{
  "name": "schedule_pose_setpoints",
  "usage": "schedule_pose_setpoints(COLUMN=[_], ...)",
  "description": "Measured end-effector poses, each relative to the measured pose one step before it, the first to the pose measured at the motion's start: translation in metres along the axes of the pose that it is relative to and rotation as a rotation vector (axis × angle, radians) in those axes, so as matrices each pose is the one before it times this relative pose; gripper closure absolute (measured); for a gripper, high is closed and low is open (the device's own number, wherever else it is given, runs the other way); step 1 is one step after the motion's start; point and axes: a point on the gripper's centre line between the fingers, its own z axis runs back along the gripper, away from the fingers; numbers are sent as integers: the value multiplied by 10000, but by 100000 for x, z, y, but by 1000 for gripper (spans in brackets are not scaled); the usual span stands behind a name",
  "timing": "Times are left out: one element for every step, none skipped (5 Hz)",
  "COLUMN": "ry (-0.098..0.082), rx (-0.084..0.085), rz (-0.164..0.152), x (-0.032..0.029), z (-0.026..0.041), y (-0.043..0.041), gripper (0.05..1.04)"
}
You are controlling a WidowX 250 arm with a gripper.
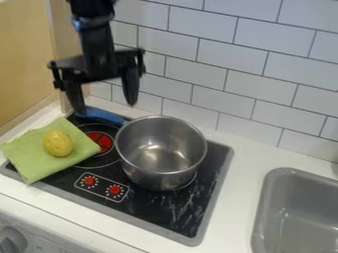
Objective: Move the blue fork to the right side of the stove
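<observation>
One long, plain blue fork (103,115) lies at eleven o'clock on the stove (155,216), toward the pot's (160,174) ten o'clock rim; my gripper (106,107) hangs above, fingers spread wide.

Bright, soft light; pale glints inside metal pot (158,157) and grey sink (288,200).

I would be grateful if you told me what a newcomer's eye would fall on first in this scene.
Most likely the shiny steel pot, open-topped, near the middle of the black stove. Next would probably come the yellow, potato-like item on the green cloth at the stove's left, and the black gripper, open over the stove's back left corner.
</observation>
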Motion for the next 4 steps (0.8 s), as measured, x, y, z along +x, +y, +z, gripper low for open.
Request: schedule_pose_setpoints(ry=[-203, 288, 386, 313], rx=[379, -125, -284, -186], rz=[2088, 2763, 1870, 569], x=[-1321, -1643, -944, -997], z=[1228, 395, -256, -1062], y=[1008, 1223, 800, 1033], gripper=[84, 84, 84, 84])
